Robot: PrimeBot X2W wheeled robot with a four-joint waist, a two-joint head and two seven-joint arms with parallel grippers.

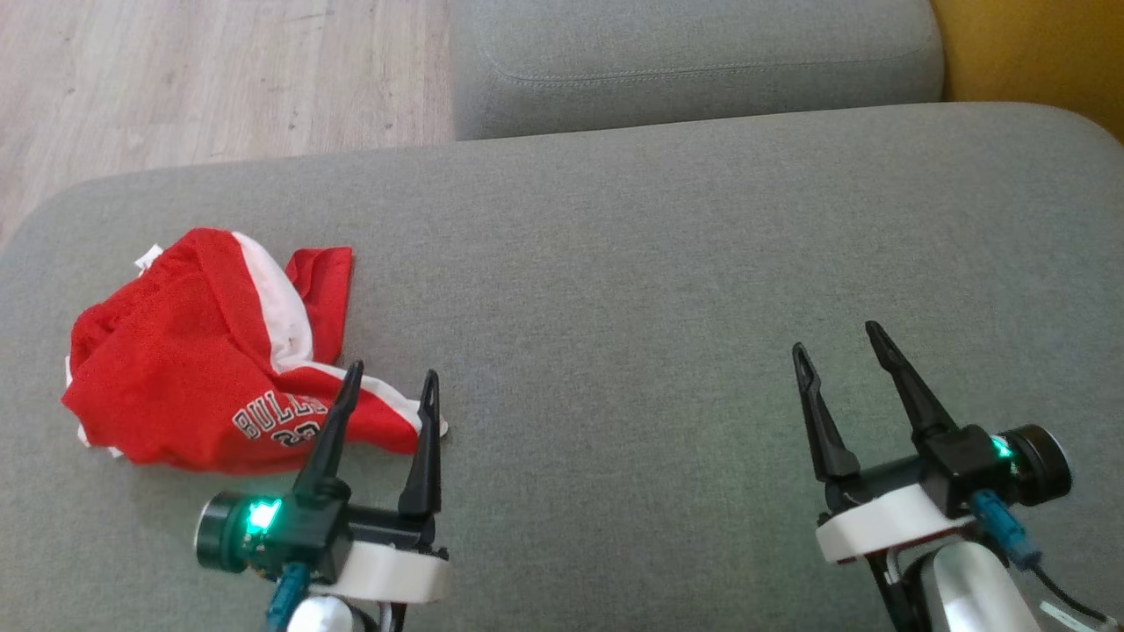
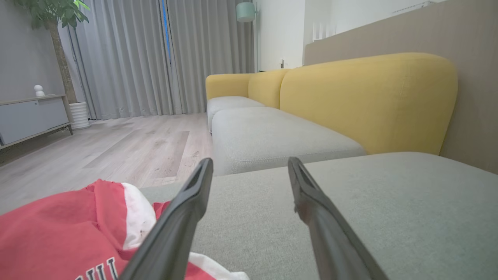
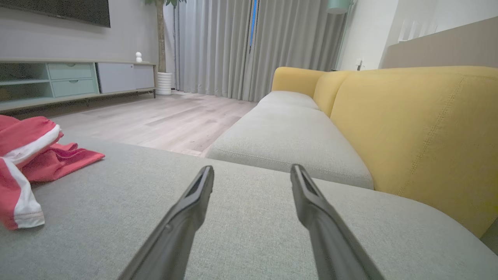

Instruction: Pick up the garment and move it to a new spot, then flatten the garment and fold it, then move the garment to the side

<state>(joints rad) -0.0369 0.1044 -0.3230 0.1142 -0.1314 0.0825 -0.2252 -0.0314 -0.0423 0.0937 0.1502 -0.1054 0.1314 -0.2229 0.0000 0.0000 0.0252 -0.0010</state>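
Observation:
The garment (image 1: 198,355) is a red jersey with white stripes and white lettering, lying crumpled on the left of the grey sofa cushion (image 1: 615,290). My left gripper (image 1: 391,376) is open just over the garment's near right corner, with nothing between its fingers. In the left wrist view the garment (image 2: 58,233) lies low on the left, beside and under the left finger (image 2: 183,217). My right gripper (image 1: 839,338) is open over bare cushion far to the right. In the right wrist view the garment (image 3: 27,155) sits at the far left.
A second grey cushion (image 1: 694,61) lies beyond the near one, with a seam between them. Wooden floor (image 1: 202,79) runs past the cushion's far left edge. A yellow backrest (image 3: 420,128) rises on the right. A plant, curtains and a low cabinet (image 3: 74,77) stand across the room.

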